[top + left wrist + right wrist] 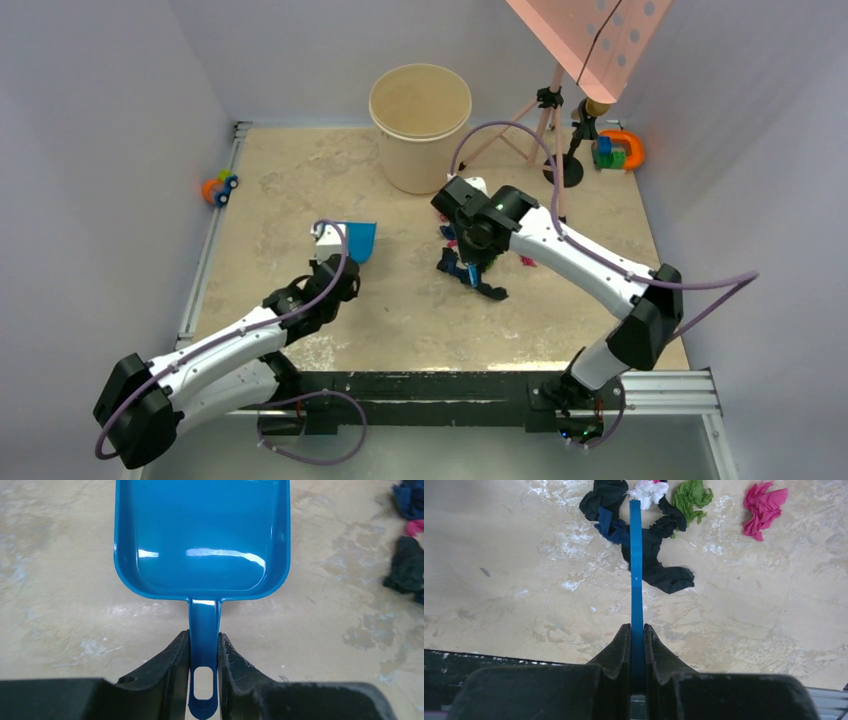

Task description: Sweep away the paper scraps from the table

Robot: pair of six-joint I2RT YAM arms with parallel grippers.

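My left gripper [341,262] [204,637] is shut on the handle of a blue dustpan [359,240] [202,535], whose empty pan is held above the table [400,320]. My right gripper [470,256] [637,629] is shut on a thin blue sweeping tool [636,570] [457,268], seen edge-on. Its far end reaches into a cluster of paper scraps: black and dark blue wads [664,575], a white one [649,490], a green one [693,495] and a pink one [765,505]. In the top view the scraps [490,291] lie under and around the right gripper. Some show at the right edge of the left wrist view [407,565].
A beige bucket [420,125] stands at the back centre. An orange-blue toy car [220,187] sits at the left rail. Coloured blocks with an orange ring [620,150] sit back right, beside a pink tripod [540,125] and a black stand [567,170].
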